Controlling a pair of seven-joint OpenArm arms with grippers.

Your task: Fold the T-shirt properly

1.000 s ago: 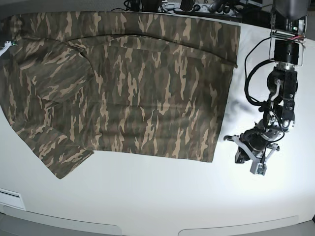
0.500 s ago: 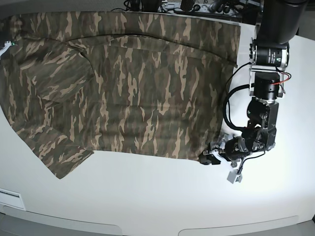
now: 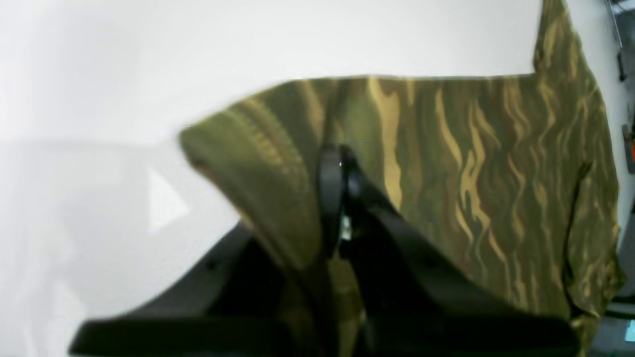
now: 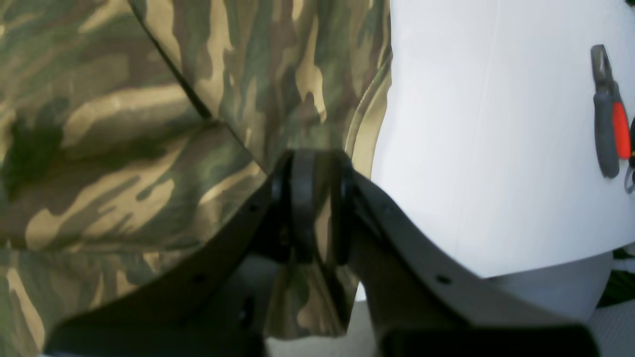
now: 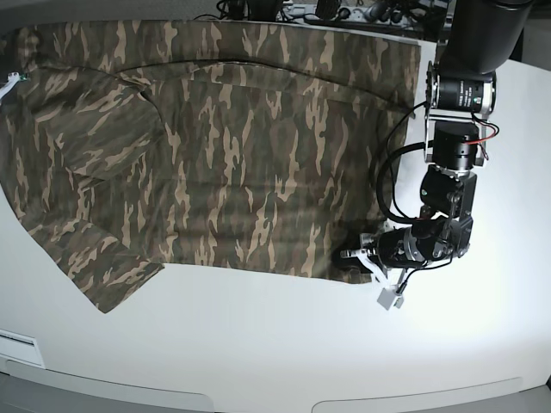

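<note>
Your T-shirt (image 5: pixel 215 146) lies spread flat on the white table (image 5: pixel 275 344). Your left gripper (image 5: pixel 366 262) pinches its lifted hem corner. Your right gripper (image 4: pixel 317 213), seen only in its wrist view, is empty, high above the shirt.

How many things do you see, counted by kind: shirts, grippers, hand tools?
Shirt: 1
Grippers: 2, left gripper and right gripper
Red-handled tool: 1
Total: 4
</note>
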